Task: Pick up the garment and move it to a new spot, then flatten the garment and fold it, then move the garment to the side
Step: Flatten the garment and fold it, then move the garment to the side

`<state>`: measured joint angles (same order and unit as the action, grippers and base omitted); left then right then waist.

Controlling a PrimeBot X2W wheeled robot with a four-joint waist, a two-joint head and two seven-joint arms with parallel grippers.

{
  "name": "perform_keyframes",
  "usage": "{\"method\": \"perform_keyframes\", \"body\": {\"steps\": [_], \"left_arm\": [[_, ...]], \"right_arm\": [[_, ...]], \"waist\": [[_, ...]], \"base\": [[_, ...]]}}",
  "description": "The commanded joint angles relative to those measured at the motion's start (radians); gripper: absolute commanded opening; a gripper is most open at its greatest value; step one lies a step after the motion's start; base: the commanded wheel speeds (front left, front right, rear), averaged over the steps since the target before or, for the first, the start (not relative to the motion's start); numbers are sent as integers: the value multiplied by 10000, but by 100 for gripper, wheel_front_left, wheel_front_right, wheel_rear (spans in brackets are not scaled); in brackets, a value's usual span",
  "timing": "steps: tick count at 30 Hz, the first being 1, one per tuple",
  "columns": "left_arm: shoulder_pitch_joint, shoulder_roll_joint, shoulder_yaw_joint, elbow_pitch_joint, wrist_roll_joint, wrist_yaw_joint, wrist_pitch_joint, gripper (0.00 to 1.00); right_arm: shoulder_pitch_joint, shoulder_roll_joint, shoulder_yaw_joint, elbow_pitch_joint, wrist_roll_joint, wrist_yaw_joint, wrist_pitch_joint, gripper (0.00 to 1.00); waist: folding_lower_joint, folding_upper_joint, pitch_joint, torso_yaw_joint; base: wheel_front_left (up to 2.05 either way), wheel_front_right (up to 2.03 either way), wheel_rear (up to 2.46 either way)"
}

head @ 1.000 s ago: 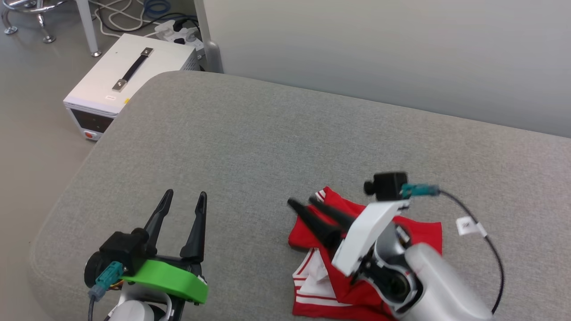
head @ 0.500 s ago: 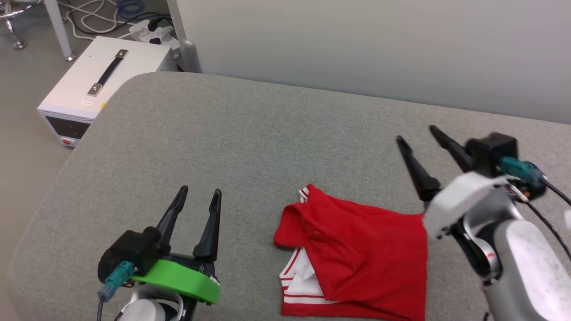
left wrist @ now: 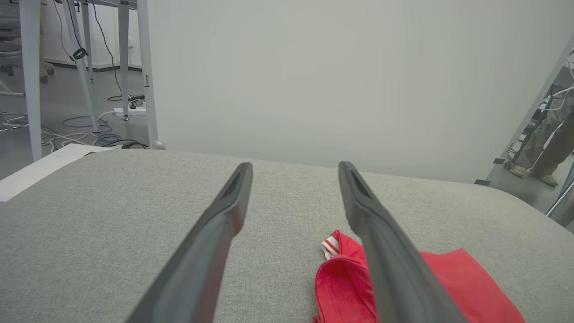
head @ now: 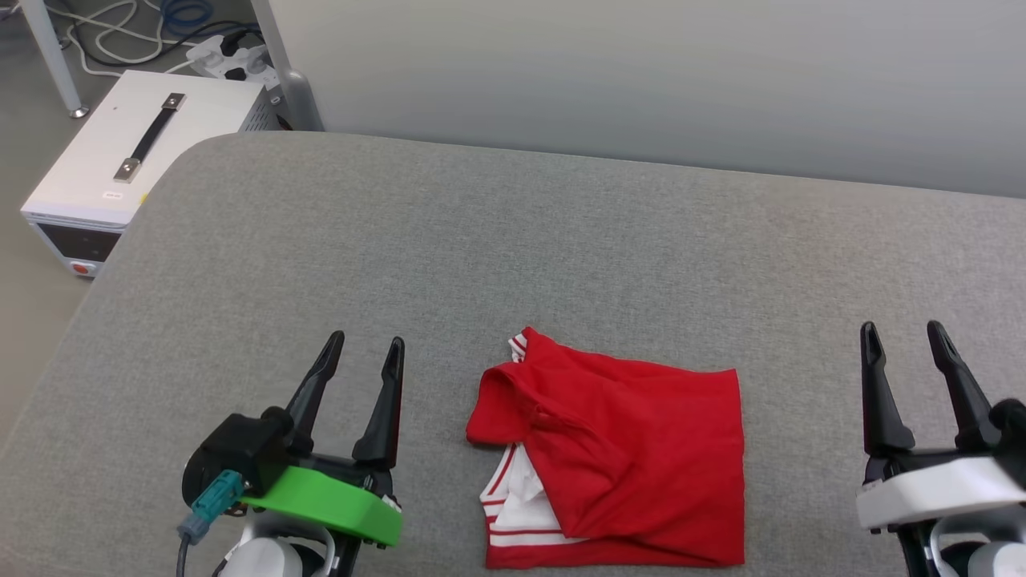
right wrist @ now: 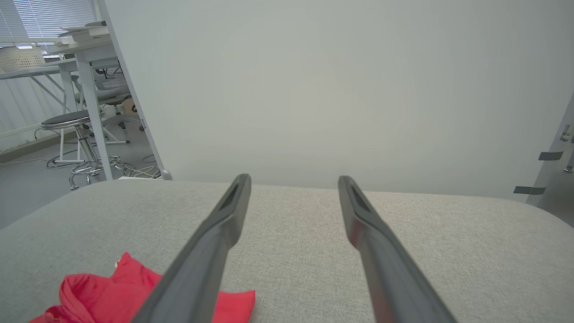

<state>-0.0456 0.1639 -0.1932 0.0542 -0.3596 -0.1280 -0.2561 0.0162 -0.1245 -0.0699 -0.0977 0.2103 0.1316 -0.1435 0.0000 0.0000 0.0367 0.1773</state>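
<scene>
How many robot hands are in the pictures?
2. The left hand, with a green plastic base, is left of the folded red fabric T-shirt on the grey cloth cushion; the right hand, with a white base, is right of it. Both are open and empty.

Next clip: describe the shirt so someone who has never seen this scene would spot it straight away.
Start at the wide grey padded surface before the pale wall. Near its front edge, between the left gripper and the right gripper, lies the shirt, folded roughly square. It is the one bright red thing there, with a white, red-striped sleeve showing at its lower left.
</scene>
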Motion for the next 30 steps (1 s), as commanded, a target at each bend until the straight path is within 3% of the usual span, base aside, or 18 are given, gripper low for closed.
{"method": "perform_keyframes", "body": {"steps": [1, 6, 19, 30], "left_arm": [[176, 5, -39, -16, -70, -27, -57, 100], [313, 28, -254, 75, 1, -27, -57, 100], [364, 10, -407, 159, 39, -27, -57, 100], [345, 34, -458, 101, 120, -27, -57, 100]], "right_arm": [[188, 120, -68, -65, -61, -9, -227, 100], [633, 536, -43, 169, -154, -9, -667, 100], [670, 716, 56, 831, -204, -9, -935, 100], [562, 734, 165, 854, -150, -9, -377, 100]], "waist": [[0, 0, 10, -80], [0, 0, -16, -222], [0, 0, -72, -163], [0, 0, -6, -81]], "base": [[0, 0, 0], [0, 0, 0], [0, 0, 0], [0, 0, 0]]}}
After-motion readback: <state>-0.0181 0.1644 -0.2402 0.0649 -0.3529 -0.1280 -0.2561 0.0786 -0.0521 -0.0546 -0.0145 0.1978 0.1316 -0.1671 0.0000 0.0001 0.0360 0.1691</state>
